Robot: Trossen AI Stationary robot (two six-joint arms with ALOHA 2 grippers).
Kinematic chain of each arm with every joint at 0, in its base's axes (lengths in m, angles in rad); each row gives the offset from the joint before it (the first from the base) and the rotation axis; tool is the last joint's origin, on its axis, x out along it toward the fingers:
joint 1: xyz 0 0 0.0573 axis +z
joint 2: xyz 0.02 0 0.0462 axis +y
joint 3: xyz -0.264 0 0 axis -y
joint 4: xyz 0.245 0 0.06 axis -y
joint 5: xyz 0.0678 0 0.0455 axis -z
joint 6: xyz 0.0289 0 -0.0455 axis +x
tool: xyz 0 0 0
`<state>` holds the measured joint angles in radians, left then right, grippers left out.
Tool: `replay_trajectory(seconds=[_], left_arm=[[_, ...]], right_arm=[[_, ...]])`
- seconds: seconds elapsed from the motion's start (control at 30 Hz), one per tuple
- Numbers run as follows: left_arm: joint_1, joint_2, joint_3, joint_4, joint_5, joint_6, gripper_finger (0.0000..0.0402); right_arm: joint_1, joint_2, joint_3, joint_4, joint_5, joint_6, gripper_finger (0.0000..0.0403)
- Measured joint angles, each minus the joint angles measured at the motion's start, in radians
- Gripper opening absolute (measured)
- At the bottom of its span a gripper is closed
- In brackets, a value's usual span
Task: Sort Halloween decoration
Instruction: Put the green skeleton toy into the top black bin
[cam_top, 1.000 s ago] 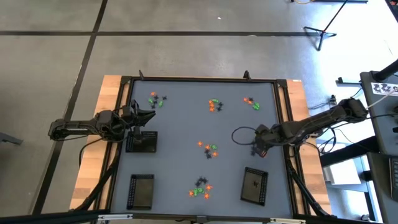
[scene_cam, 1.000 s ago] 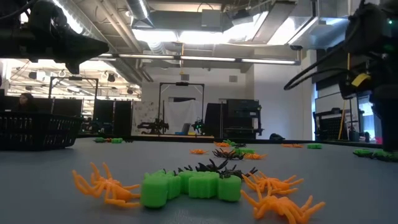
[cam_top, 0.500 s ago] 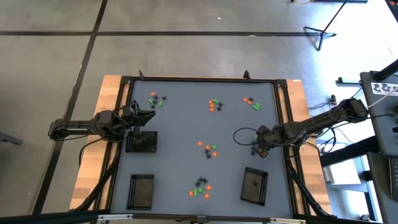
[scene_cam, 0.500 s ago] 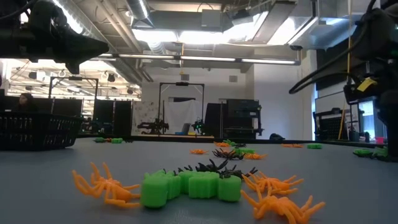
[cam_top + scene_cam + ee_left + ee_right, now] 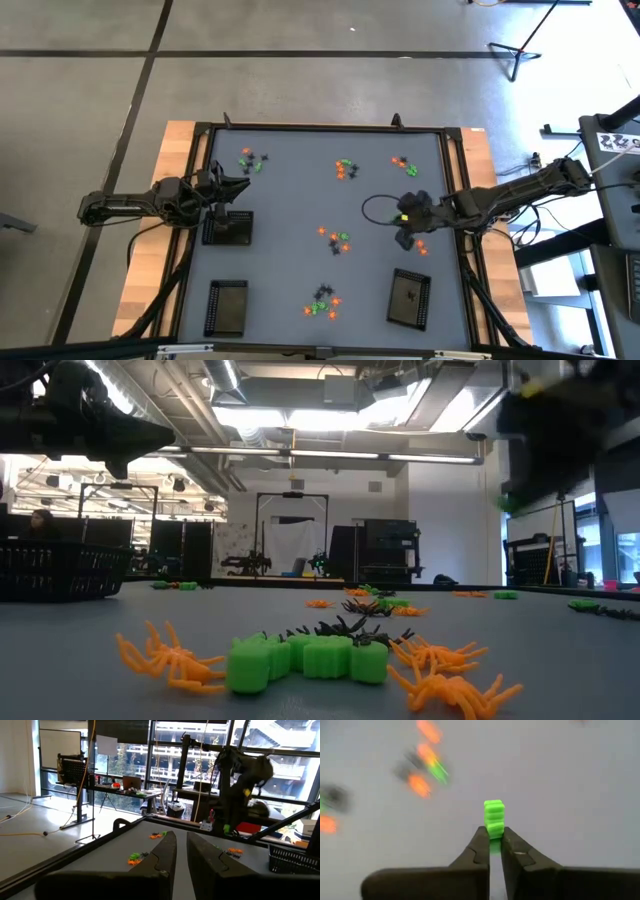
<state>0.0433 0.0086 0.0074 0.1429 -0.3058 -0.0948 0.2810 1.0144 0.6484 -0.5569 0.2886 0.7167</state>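
Grey table [image 5: 290, 200], right tool [image 5: 494, 836] lifted green trinket [image 5: 494, 817]

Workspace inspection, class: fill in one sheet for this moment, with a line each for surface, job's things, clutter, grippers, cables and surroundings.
Surface: grey table on a wooden base.
Job's things: small clusters of orange, green and black trinkets scattered on the table; one green trinket is in the right gripper.
Clutter: three black mesh trays.
Grippers: right gripper shut on the green trinket above the table; left gripper nearly closed, empty, at the left edge.
Cables: a black loop by the right arm.
Surroundings: concrete floor, stands.
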Motion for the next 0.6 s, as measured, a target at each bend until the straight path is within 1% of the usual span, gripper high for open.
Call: replay_trajectory(seconds=[0.13,0.2,0.43,0.5,0.6], left_arm=[[0.0,0.0,0.0,0.0,0.0,0.0,0.0039],[0.0,0.0,0.0,0.0,0.0,0.0,0.0039],[0.0,0.0,0.0,0.0,0.0,0.0,0.0039],[0.0,0.0,0.0,0.0,0.0,0.0,0.0039],[0.0,0.0,0.0,0.0,0.0,0.0,0.0039]], right_arm=[[0.0,0.043,0.0,0.277,-0.003,-0.16,0.0031],[0.0,0.074,0.0,0.378,-0.001,-0.228,0.0039],[-0.001,0.219,-0.001,0.714,0.07,-0.443,0.003],[-0.014,0.271,-0.001,0.831,0.064,-0.496,0.003],[-0.051,0.349,0.0,0.998,0.021,-0.539,0.0033]])
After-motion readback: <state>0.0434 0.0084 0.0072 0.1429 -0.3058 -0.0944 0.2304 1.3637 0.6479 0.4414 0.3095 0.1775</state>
